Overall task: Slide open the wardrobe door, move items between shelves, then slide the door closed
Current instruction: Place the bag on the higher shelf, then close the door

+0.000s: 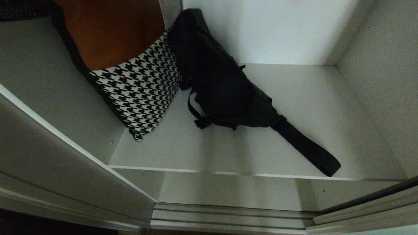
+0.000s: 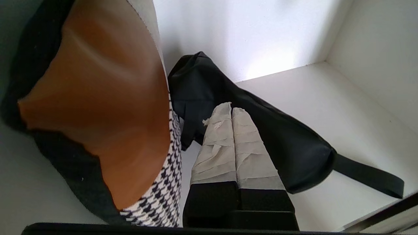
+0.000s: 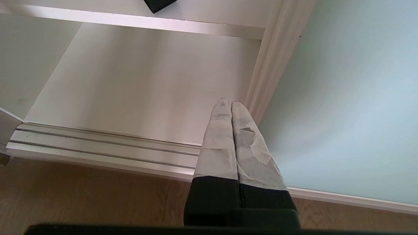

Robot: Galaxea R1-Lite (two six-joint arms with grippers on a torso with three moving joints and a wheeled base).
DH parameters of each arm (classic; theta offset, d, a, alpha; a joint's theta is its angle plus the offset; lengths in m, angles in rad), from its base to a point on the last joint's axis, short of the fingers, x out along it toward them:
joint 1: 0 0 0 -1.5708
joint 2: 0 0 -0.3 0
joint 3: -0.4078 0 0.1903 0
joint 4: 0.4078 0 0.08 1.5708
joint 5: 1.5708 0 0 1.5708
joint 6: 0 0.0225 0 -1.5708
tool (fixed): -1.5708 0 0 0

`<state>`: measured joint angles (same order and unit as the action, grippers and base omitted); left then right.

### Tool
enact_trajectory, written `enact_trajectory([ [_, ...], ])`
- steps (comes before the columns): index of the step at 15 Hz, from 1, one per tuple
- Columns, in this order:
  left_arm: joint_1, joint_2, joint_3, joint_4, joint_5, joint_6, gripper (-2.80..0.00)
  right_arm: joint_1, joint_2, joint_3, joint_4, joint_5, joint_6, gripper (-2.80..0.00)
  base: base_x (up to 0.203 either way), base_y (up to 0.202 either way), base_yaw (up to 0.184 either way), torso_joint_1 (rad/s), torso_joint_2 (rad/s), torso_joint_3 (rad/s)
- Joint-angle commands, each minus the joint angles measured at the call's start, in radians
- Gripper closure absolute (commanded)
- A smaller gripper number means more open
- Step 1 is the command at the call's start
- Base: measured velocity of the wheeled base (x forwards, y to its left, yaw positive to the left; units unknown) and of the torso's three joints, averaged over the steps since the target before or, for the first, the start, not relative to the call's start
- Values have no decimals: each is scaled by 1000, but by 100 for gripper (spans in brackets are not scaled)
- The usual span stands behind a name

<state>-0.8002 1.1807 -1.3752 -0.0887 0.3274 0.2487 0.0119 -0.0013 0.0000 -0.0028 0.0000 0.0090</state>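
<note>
Closest thing in the left wrist view is the left gripper (image 2: 232, 109) itself, its two tape-wrapped fingers (image 2: 217, 143) pressed flat together with nothing between them, hanging over the black pouch bag (image 2: 287, 147), and I can't tell if the tips actually touch the fabric. That pouch lies slumped on the upper shelf (image 1: 326, 107), its top end propped in the back corner against the white rear wall (image 1: 261, 29), its wide black strap (image 1: 307, 147) running out toward the shelf's front edge on the right side. Just beside it on the left, touching it, is the houndstooth bag (image 1: 140, 94), tilted, with its smooth orange-brown outer panel facing the head camera; it leans against the wardrobe's left side wall (image 1: 39, 71). Neither arm shows up in the head view. Over on the right wrist view, the right gripper (image 3: 231, 103) has its fingers (image 3: 218, 143) closed together too, empty, parked low in front of the wardrobe, just by the silver-white frame of the sliding wardrobe door (image 3: 343, 98), whose frosted pale blue-green pane fills that side. Past the fingertips are the bare lower shelf (image 3: 147, 81), the ribbed floor track (image 3: 98, 147) along its front edge, and the wooden floor (image 3: 81, 195) nearest the camera.
</note>
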Motion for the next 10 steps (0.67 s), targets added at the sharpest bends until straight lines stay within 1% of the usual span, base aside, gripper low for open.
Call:
enact_trajectory([
  [1, 1, -4, 2, -2, 1, 0, 0, 0, -1, 0, 0, 0, 0, 0, 0, 0, 0, 0, 0, 0],
  [8, 1, -1, 1, 3, 1, 0, 0, 0, 0, 0, 0, 0, 0, 0, 0, 0, 0, 0, 0, 0],
  [9, -1, -1, -2, 4, 2, 0, 0, 0, 0, 0, 0, 0, 0, 0, -61, 0, 1, 4, 4, 0],
  [10, -1, -1, -5, 4, 1, 0, 0, 0, 0, 0, 0, 0, 0, 0, -147, 0, -2, 12, 7, 7],
])
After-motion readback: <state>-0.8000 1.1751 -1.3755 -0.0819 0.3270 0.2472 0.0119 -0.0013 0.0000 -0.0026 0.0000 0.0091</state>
